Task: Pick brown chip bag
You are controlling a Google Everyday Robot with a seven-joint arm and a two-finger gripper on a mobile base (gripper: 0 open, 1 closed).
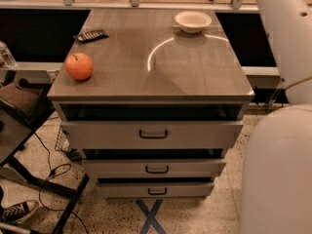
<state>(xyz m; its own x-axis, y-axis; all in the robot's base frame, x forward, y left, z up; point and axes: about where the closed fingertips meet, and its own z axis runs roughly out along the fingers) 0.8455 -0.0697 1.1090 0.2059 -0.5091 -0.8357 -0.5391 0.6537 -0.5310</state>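
Steel cabinet (195, 77), top surface: orange apple (79, 66) near the left edge, black remote (90, 35) behind it, white bowl (193, 21) at back right. Robot arm (282, 43) runs up the right side and leaves view at the top. The gripper lies beyond that edge, so I cannot tell its state; the brown chip bag is out of sight too.

brown chip bag out of view, tool out of view too

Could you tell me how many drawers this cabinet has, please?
3, stacked on the front of the cabinet: the top drawer, the middle drawer below it, and the bottom drawer lowest. None looks hidden. The gripper is out of view.
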